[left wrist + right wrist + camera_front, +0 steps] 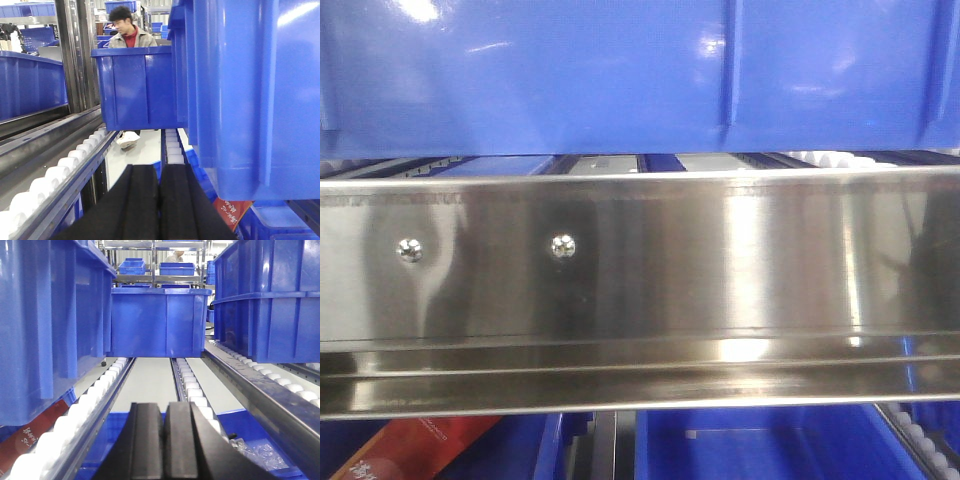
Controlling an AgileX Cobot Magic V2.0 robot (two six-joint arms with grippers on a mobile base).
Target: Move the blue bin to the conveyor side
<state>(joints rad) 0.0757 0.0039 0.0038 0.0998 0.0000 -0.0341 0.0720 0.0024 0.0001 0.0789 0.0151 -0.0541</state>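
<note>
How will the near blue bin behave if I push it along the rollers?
Probably glides easily: the blue bin seems to rest on white rollers. Ribbed walls look stiff, unlikely to flex. Glossy plastic may be slippery to grip.

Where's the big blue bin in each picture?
Front view: the blue bin fills the top, above the steel rail.
Left wrist: the bin fills the right side.
Right wrist: the bin fills the left side.
Shared landmark: the red packet below the bin, seen in all three.
</note>
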